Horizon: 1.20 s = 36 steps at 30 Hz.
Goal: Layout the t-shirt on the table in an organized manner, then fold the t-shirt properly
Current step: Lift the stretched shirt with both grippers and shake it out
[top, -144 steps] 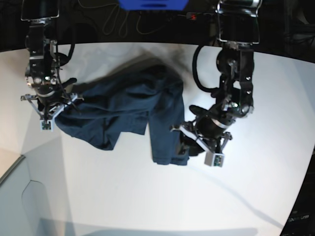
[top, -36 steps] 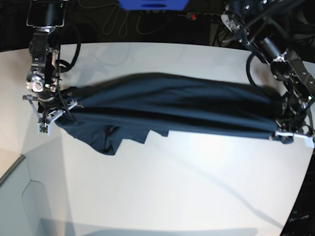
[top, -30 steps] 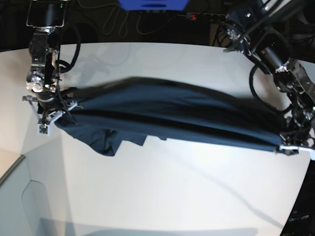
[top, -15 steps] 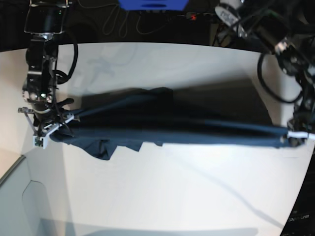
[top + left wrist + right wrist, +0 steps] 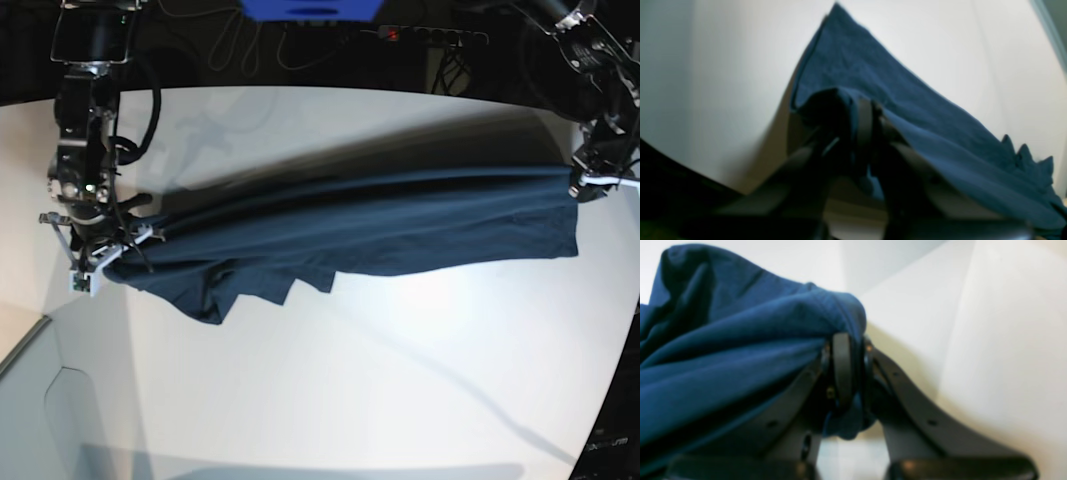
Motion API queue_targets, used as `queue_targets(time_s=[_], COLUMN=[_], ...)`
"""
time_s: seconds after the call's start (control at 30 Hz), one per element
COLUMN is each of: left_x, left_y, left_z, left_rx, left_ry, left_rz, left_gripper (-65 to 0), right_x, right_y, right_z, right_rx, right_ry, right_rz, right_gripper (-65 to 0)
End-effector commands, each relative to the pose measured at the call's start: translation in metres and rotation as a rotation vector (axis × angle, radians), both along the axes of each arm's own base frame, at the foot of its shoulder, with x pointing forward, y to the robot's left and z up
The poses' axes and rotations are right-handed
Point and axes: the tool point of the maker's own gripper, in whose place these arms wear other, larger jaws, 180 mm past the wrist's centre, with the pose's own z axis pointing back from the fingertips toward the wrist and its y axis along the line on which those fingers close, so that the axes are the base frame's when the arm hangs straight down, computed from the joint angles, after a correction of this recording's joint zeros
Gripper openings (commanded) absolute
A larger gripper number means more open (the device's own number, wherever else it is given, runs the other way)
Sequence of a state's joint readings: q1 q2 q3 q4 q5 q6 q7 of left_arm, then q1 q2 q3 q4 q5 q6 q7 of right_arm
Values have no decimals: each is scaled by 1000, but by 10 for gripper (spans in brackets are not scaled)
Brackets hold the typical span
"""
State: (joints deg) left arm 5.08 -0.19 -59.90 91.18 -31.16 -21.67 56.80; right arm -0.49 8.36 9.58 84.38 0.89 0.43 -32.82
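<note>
The t-shirt [image 5: 370, 225] hangs stretched in a long dark navy band across the middle of the base view, running from the right hand to the left hand, with its lower hem sagging toward the counter [image 5: 330, 380] and a bunched, jagged flap of cloth drooping at the lower left of the band. A soft shadow of the cloth falls on the white counter above and behind it. At the left of that view, the right hand [image 5: 98, 258] is clenched on one end of the t-shirt; in the right wrist view the right hand [image 5: 848, 370] has its dark fingers [image 5: 840, 373] pressed together on a gathered fold of the t-shirt [image 5: 723, 350], which spills away to the left of the frame over the pale counter [image 5: 990, 340]. At the right of the base view the left hand [image 5: 600, 188] grasps the other end, high near the upper right corner. In the blurred left wrist view the left hand [image 5: 860, 123] is likewise clenched on a pinch of the t-shirt [image 5: 923, 120], whose cloth slopes down toward the lower right of the frame above the counter [image 5: 723, 83]. Dark cables and a blue object [image 5: 310, 9] lie beyond the counter's curved far edge at the top of the base view.
</note>
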Motion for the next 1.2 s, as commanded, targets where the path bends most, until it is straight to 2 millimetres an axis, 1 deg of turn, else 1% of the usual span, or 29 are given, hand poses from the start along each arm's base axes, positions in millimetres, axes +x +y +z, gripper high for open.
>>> queue_targets(time_s=[0.0, 0.03, 0.07, 0.17, 0.23, 0.27, 0.33, 0.37, 0.4, 0.47, 0.5, 0.57, 0.63, 0.67, 0.73, 0.8, 0.87, 0.97, 1.03, 1.1, 1.13, 1.17], left_x=[2, -3, -8, -15, -16, -15, -12, -13, -10, 4, 10, 23, 38, 44, 56, 68, 82, 107, 119, 132, 139, 144], left_y=[7, 6, 6, 6, 10, 11, 18, 23, 26, 34, 35, 38, 41, 40, 43, 48, 51, 42, 30, 15, 13, 8], left_z=[9, 5, 3, 3, 13, 21, 39, 45, 51, 64, 64, 58, 48, 42, 31, 24, 17, 10, 2, -7, -7, -12], left_rx=[19, 14, 16, 28, 65, 85, 128, 142, 150, 157, 147, 104, 48, 17, -22, -14, 42, 133, 161, 168, 173, 163], left_ry=[-34, -22, -10, 1, -13, -26, -62, -74, -93, -141, -151, -161, -165, -165, -152, -148, -131, -133, -135, -140, -146, -140], left_rz=[7, 7, 7, 5, 5, 2, 15, 32, 43, 66, 70, 79, 83, 87, 95, 119, 126, 81, 42, -4, -20, -34], left_gripper=[-631, -609, -573, -434, -365, -354, -352, -352, -352, -351, -349, -348, -348, -348, -348, -347, -347, -347, -347, -347, -347, -347], right_x=[11, 11, 11, 11, 11, 11, 10, 10, 10, 6, 3, -2, -6, -9, -13, -18, -21, -22, -26, -26, -24, -23], right_y=[-6, -6, -6, -6, -6, -6, -6, -6, -6, -6, -6, -6, -5, -2, -2, -1, -1, -3, -3, -1, 0, 2], right_z=[17, 17, 17, 17, 17, 17, 16, 16, 16, 12, 9, 5, 2, -2, -5, -8, -10, -6, -4, 6, 12, 18], right_rx=[-28, -28, -28, -28, -28, -28, -28, -28, -28, -28, -28, -28, -25, -19, -17, -16, -18, -20, -25, -34, -38, -41], right_ry=[-56, -55, -55, -55, -55, -55, -52, -52, -52, -41, -32, -20, -10, -3, 7, 17, 21, 14, 9, -18, -32, -47], right_rz=[3, 3, 3, 3, 3, 3, 3, 3, 3, 3, 3, 3, 3, 3, 3, 3, 4, 0, 2, 9, 14, 20], right_gripper=[-591, -591, -591, -591, -591, -591, -591, -591, -591, -591, -591, -590, -559, -535, -465, -398, -350, -310, -303, -303, -303, -303])
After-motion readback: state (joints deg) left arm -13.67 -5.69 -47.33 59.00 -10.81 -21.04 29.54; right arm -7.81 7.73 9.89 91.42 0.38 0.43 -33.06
